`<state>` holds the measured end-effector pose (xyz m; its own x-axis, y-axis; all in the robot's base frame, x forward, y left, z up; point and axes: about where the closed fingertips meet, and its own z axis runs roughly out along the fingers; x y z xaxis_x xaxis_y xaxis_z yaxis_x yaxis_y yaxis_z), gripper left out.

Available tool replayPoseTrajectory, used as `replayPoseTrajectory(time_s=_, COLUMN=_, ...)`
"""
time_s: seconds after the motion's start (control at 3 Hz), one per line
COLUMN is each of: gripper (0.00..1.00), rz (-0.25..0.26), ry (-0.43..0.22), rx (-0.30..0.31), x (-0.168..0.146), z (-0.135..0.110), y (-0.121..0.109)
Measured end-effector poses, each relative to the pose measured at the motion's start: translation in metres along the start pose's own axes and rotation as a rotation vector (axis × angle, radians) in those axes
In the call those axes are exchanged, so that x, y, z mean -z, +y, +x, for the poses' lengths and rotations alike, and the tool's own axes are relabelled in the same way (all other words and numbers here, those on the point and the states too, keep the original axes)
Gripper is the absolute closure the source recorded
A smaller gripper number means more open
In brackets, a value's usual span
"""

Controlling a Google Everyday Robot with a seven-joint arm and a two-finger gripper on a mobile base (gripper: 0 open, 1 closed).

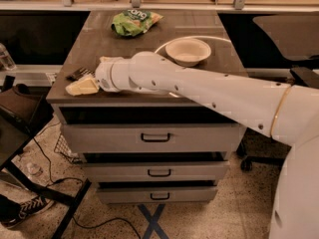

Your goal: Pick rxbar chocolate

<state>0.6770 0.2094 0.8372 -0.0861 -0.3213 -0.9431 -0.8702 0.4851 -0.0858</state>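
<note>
The rxbar chocolate (pixel 77 73) is a small dark bar with thin white lines. It lies flat near the front left corner of the dark cabinet top (pixel 94 44). My gripper (pixel 82 83) is at the end of the white arm, down at the tabletop right beside the bar, with its pale tip just in front of it. Part of the bar is hidden behind the gripper.
A green crinkly snack bag (pixel 133 21) lies at the back of the top. A white bowl (pixel 188 51) stands right of centre, behind my arm. Below are three grey drawers (pixel 155 137). A dark chair (pixel 20 113) stands to the right, and cables run on the floor.
</note>
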Motion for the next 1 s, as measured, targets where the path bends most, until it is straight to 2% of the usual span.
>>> replayPoseTrajectory(time_s=1.0, gripper=0.88, rz=-0.009, ry=0.000, rx=0.001, x=-0.0035, z=-0.0009, y=0.0048)
